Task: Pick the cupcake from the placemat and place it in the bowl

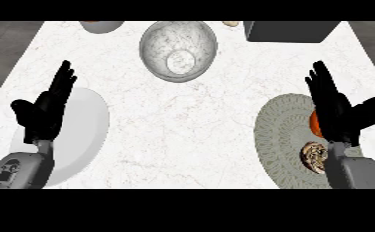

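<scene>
In the head view you've got the right hand [333, 104] with straight, spread fingers over the round grey placemat [282, 137] at right, holding nothing; the cupcake [314, 155] sits on that mat just beside the right wrist, an orange thing [315, 123] partly hidden behind the hand. Left hand [45, 108] rests open-fingered over the white plate [84, 132] at left, and the grey bowl [179, 50] stands at top centre, well apart from both hands.
</scene>
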Available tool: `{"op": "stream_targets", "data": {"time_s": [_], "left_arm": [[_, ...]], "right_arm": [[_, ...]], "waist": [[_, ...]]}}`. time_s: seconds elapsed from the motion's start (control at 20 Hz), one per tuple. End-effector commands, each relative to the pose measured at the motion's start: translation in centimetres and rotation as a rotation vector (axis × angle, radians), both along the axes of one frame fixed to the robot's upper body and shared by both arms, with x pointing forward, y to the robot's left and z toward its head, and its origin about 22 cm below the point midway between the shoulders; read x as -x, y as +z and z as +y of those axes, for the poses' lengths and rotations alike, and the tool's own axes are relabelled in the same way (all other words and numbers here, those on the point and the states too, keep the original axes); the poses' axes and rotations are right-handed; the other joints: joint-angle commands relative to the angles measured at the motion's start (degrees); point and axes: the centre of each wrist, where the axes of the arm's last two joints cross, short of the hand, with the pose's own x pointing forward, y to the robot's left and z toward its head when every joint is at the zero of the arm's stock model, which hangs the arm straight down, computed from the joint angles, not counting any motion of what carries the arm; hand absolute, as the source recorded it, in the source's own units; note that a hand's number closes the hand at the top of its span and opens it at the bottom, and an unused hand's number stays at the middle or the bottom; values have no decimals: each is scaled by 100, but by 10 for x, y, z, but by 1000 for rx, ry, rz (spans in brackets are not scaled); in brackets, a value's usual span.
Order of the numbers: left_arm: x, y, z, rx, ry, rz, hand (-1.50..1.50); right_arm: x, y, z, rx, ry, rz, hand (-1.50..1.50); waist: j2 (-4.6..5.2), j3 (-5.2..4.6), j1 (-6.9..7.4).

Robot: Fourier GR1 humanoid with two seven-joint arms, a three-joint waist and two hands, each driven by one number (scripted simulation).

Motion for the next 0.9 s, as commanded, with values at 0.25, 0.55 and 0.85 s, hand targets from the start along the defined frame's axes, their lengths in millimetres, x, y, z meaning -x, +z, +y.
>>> {"op": "stream_targets", "data": {"time_s": [0.25, 0.55, 0.85], "left_arm": [[9, 9, -71, 79, -111, -73, 0], [18, 2, -67, 121, -100, -25, 0], [14, 9, -92, 126, -111, -28, 0]], "right_arm": [[58, -25, 18, 276, 114, 174, 150], [86, -31, 17, 328, -456, -217, -150], [145, -4, 30, 439, -491, -374, -150]], "waist": [[-18, -19, -248], [-81, 5, -462], [-25, -15, -307]]}}
